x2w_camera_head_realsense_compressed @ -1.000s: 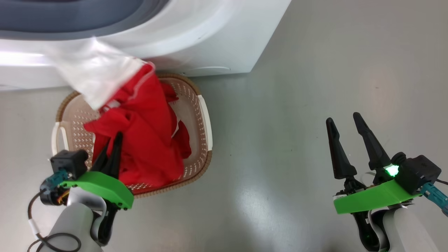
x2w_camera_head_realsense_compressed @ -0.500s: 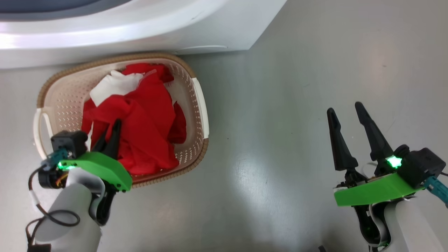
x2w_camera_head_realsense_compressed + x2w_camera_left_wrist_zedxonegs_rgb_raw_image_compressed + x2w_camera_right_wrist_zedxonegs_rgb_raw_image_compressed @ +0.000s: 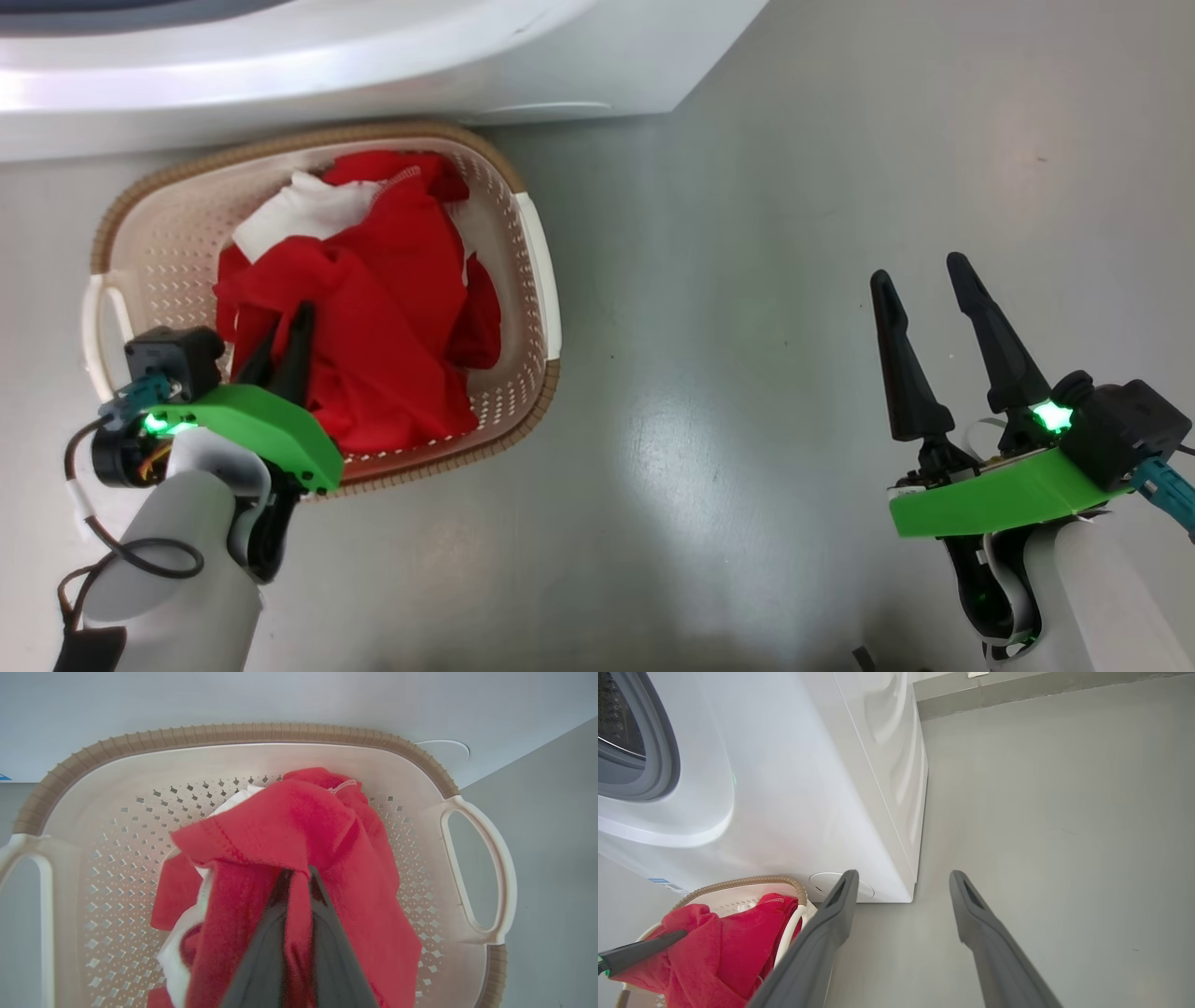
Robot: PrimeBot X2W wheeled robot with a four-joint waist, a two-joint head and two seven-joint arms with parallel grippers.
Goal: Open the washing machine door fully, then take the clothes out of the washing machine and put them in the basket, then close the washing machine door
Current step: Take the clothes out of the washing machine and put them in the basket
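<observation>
Grey floor [image 3: 747,280] lay all around the basket [image 3: 168,243], which sat tight against the foot of the washing machine [image 3: 373,56]. I saw the clothes [image 3: 373,308] heaped wholly inside the basket, red with a white patch on the side toward the machine. A second before, they had still trailed down across the machine's front into the basket. My left gripper [image 3: 288,322] stayed over the basket's near edge, jaws pinched on a fold of the red cloth, as before. My right gripper [image 3: 918,268] hung well to the right of the basket, above the floor, fingers spread wide and holding nothing, unchanged. My head camera had tipped, so less of the machine showed.
</observation>
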